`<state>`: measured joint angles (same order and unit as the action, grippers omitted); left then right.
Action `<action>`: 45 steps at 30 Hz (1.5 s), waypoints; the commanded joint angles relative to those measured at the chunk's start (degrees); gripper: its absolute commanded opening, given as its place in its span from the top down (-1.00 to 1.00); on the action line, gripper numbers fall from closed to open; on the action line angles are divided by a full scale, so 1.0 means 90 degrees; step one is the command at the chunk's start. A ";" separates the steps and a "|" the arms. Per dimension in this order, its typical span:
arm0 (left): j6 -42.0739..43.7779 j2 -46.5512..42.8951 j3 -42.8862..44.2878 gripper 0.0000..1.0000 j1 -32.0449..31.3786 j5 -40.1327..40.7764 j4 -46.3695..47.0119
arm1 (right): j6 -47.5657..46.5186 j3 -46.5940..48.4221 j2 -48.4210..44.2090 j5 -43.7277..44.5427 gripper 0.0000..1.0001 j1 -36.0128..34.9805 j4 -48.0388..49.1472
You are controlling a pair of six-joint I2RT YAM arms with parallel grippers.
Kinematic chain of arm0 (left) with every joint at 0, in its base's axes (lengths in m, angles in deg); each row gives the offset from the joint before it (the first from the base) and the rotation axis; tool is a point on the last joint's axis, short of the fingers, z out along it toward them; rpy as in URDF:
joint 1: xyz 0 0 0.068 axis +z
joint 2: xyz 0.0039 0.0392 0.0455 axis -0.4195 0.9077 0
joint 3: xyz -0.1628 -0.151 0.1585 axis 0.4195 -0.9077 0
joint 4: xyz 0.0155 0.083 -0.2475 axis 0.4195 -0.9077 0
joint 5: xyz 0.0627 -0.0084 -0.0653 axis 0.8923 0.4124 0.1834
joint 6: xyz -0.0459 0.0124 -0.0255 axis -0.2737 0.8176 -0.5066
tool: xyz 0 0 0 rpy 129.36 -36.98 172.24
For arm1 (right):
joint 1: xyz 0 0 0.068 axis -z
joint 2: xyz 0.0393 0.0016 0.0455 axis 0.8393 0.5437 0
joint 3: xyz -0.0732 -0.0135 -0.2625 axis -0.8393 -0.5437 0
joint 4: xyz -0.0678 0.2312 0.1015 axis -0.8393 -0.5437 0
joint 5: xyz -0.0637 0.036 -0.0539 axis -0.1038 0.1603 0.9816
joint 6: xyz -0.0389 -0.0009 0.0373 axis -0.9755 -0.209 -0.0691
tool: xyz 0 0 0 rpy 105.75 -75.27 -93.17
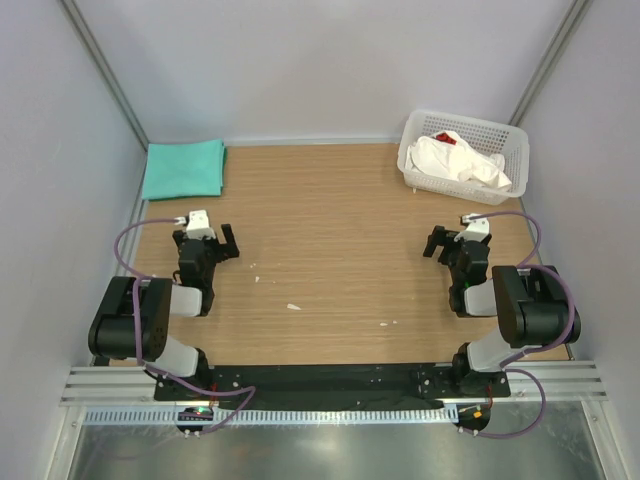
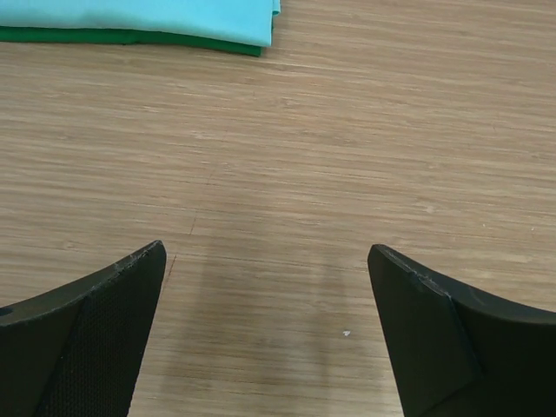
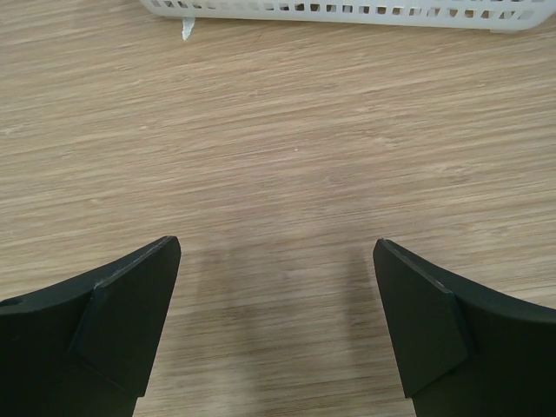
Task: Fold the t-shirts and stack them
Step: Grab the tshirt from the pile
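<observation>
Teal shirt [image 1: 183,168] lies folded flat in the far left corner of the worktop [image 1: 330,220]. White shirt [image 1: 462,160], a bit of red print showing, sits crumpled in the basket [image 1: 515,140] at the far right corner. Left gripper [image 2: 265,287] and right gripper [image 3: 276,278] hover over bare wood, jaws spread wide, holding nothing.

A white plastic mesh basket [image 1: 478,122] stood in the brown wooden table's [image 1: 340,230] far right corner; tiny white scraps [image 1: 293,306] lay mid-table.
</observation>
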<state>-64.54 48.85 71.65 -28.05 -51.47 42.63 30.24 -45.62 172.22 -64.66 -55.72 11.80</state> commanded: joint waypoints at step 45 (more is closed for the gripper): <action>-0.2762 -0.1576 0.3657 -0.39 -0.0665 -0.2425 -0.6734 | 0.1801 1.2375 0.5567 0.1045 -0.42 0.0446 -0.8478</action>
<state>-90.40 41.53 106.60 -33.56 -67.25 -16.80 43.82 62.33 220.85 -52.49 -51.18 -63.21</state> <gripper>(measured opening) 0.699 0.718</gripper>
